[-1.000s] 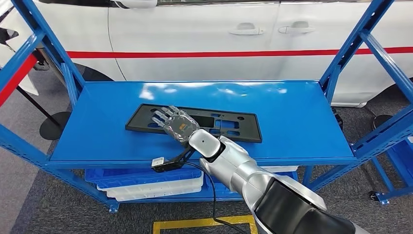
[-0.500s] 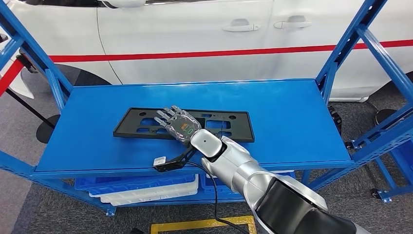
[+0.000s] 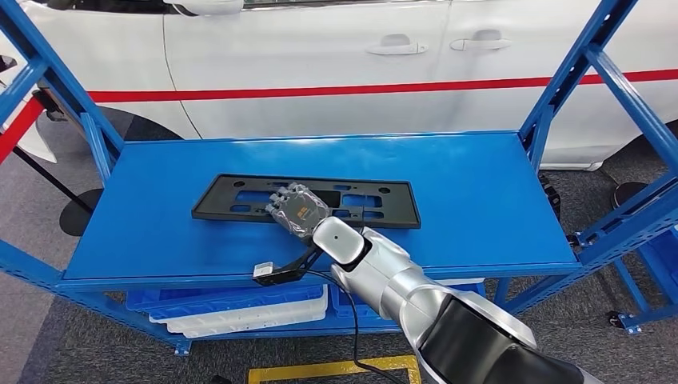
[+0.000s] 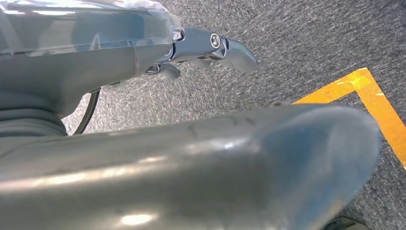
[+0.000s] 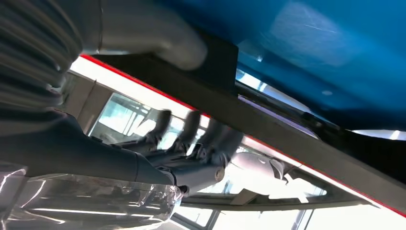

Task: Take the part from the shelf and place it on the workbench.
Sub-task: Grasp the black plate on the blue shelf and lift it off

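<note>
Change: fingers that lay stretched flat over the part half a second ago are now curling down onto it.
Shelf (image 3: 480, 192): blue, white car (image 3: 320, 56) behind.
Part (image 3: 240, 197): black flat frame lying on the shelf top.
Right hand (image 3: 296, 211): still closing on the part's near edge, thumb (image 5: 163, 45) opposing fingers (image 5: 191, 127).
Left hand (image 4: 210, 45): above grey carpet; fingers open.

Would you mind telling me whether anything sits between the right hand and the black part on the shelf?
Nothing visible does. The right hand is already on the black part, fingers curled over it near its middle, thumb against its near edge. The blue shelf around it is bare. The workbench is not visible.
</note>
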